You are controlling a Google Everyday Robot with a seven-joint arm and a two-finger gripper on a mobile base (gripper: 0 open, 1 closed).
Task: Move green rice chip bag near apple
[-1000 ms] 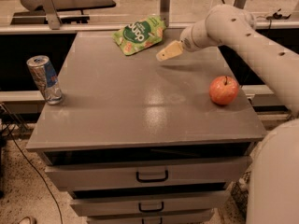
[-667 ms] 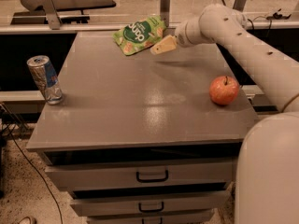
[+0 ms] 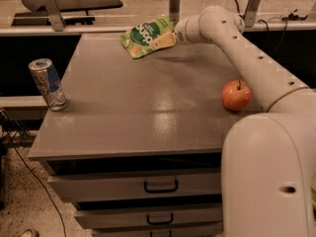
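Observation:
The green rice chip bag point(image 3: 143, 36) lies flat at the far edge of the grey cabinet top point(image 3: 143, 102), left of centre. My gripper point(image 3: 164, 40) is at the bag's right edge, overlapping it, low over the surface. The arm reaches in from the right, across the back of the top. The apple point(image 3: 236, 95), red-orange with a short dark stem, sits near the right edge of the top, well to the right of the bag and nearer to me.
A silver-blue drink can point(image 3: 48, 83) stands upright near the left edge of the top. Drawers with dark handles point(image 3: 161, 186) are below the front edge. A rail with metal posts point(image 3: 174, 4) runs behind the top.
My gripper has moved left and toward the far edge, from a gap beside the bag to its right edge. The bag, apple and can have not moved.

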